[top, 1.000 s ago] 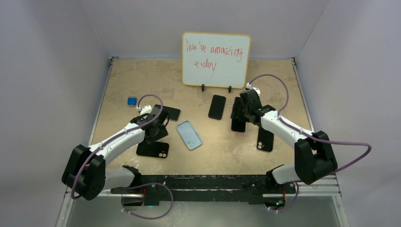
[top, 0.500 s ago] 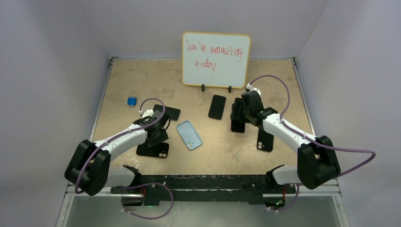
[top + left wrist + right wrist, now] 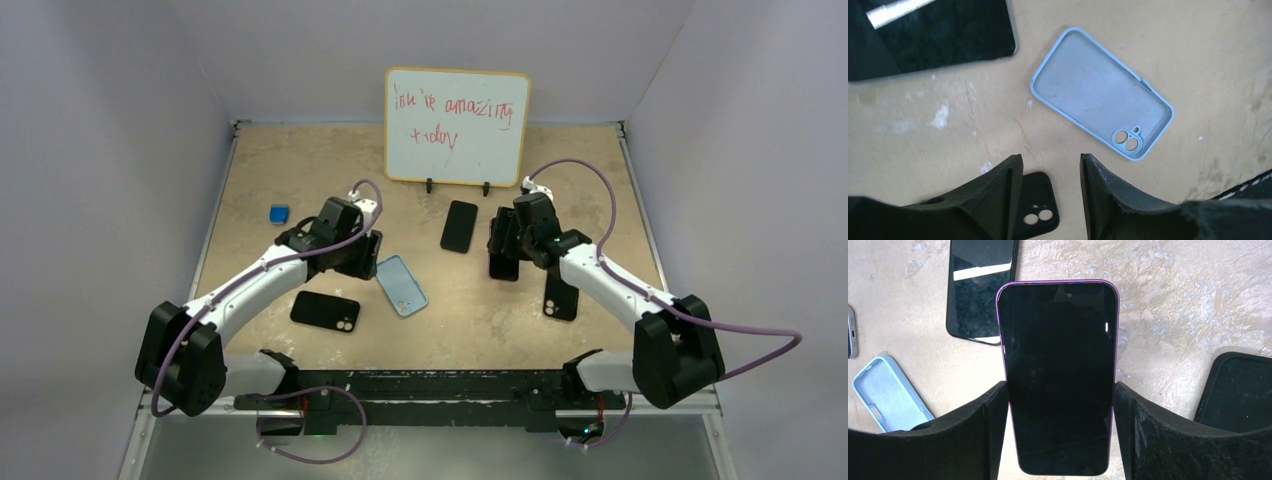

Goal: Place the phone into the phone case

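The phone (image 3: 1058,375), black screen with a thin reddish-purple rim, sits between my right gripper's fingers (image 3: 993,435), which press on its two long edges. In the top view this gripper (image 3: 505,248) holds the phone (image 3: 503,266) right of centre, low over the table. The light blue phone case (image 3: 400,285) lies open side up at the centre; it also shows in the left wrist view (image 3: 1100,92) and the right wrist view (image 3: 888,392). My left gripper (image 3: 362,255) is open and empty just left of the case, its jaws apart (image 3: 1050,167).
An all-black phone (image 3: 460,226) lies below the whiteboard (image 3: 457,126). Another dark phone (image 3: 928,35) lies under my left wrist. A black case (image 3: 325,311) lies front left, another black case (image 3: 561,295) front right. A small blue cube (image 3: 279,213) sits far left.
My left arm has swung back and to the right, off the front-left black case, and now hovers beside the blue case. My right gripper has barely moved with the phone.
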### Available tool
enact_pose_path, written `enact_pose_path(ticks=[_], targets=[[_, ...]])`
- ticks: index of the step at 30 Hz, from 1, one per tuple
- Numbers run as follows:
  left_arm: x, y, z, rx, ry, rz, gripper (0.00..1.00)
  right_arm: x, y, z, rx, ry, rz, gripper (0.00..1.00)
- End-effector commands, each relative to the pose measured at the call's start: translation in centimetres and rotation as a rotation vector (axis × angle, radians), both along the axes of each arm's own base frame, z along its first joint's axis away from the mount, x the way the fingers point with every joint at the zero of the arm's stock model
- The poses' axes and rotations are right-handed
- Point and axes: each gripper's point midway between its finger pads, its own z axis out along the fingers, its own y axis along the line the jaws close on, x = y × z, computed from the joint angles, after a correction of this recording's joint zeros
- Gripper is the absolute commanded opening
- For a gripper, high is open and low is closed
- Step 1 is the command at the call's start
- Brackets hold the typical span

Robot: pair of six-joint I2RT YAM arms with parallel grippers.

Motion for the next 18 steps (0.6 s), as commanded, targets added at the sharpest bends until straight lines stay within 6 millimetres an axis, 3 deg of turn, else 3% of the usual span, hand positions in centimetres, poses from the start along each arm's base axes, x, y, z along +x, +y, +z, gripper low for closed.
enact_pose_path(ticks=[1,3,5,7,11,18], targets=[[1.1,-1.7,4.5,0.058,-0.200,-0.447,0.46,0.9,0.6,2.0,0.016,-0.081,0.029,0.35],[1.4,-1.7,5.2,0.159,-0.260,-0.574,0.45,0.8,0.5,2.1,0.015,-0.083,0.035,0.35],[1.2,-1.3,4.5,0.294,-0.304,-0.738,0.48,0.7,0.6,2.2,0.019,-0.086,0.046,0.35],[-0.4,-1.7,3.2,0.358,-0.302,-0.953,0.52,0.6,0.8,2.2,0.026,-0.087,0.059,0.35],[-5.3,-2.8,0.9,0.256,-0.214,-1.337,0.57,0.0,1.3,2.1,0.046,-0.072,0.093,0.35],[-4.4,0.6,-2.4,0.313,-0.139,-1.390,0.52,-0.7,2.4,2.0,0.104,-0.054,0.129,0.35]])
